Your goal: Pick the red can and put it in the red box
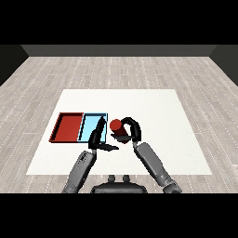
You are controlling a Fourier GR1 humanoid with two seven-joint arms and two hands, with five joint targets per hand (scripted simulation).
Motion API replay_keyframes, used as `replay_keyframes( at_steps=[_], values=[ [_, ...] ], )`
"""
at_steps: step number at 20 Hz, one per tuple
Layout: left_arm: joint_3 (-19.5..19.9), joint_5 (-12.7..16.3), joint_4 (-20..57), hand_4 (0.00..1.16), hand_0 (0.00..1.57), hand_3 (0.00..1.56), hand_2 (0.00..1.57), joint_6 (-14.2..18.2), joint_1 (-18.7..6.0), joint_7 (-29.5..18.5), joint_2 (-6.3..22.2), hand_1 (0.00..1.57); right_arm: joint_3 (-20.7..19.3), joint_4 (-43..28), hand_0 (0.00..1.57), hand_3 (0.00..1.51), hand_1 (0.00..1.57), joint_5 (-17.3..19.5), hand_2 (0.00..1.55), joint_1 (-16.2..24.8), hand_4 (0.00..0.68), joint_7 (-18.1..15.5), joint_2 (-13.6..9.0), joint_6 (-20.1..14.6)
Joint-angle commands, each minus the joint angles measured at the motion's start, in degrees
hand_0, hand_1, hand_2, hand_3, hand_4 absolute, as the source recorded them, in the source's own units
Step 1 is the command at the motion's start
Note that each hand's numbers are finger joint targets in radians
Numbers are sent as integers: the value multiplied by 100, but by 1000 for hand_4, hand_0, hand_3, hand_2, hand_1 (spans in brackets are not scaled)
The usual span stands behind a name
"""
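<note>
On the white table point(162, 135), a flat matte square set on a floor of pale grey wood-grain planks, two shallow rectangular trays lie side by side and touching. The red tray point(69, 127) is on the left, its floor a plain flat red with a thin dark rim; the light blue tray point(90, 125) sits just to its right, with a pale smooth floor and a brighter blue edge.

Just right of the blue tray, the red can point(116, 125) is a small smooth cylinder, tilted so its round end faces up and left. The right hand point(131, 131), black and glossy, has its fingers and thumb curled round the can, clamped on its lower part. Its grey, tube-like forearm runs down toward the lower right.

The left hand point(98, 137) reaches over the near right corner of the blue tray, its dark fingers straight and spread apart, holding nothing, with the thumb pointing right toward the can. The can is outside both trays.
</note>
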Motion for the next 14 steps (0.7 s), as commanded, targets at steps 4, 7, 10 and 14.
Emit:
replay_keyframes(
  at_steps=[4,7,10,14],
  values=[
    [-385,295,543,0,0,0,0,124,-191,-298,-1,0,296,-51,1455,1389,1455,-180,1451,-385,630,207,5,-431],
    [-360,582,1116,0,0,0,0,251,-576,-387,-1,0,89,-26,1457,1379,1457,-24,1448,-400,634,290,5,-197],
    [-315,474,909,0,0,0,0,-4,-306,-331,-1,0,326,-631,1443,1389,1443,165,1438,188,631,247,5,-172],
    [-279,672,1430,0,0,0,0,19,-524,-544,-1,0,546,-22,1451,1378,1451,-224,1434,-83,641,-66,5,-420]
  ],
)
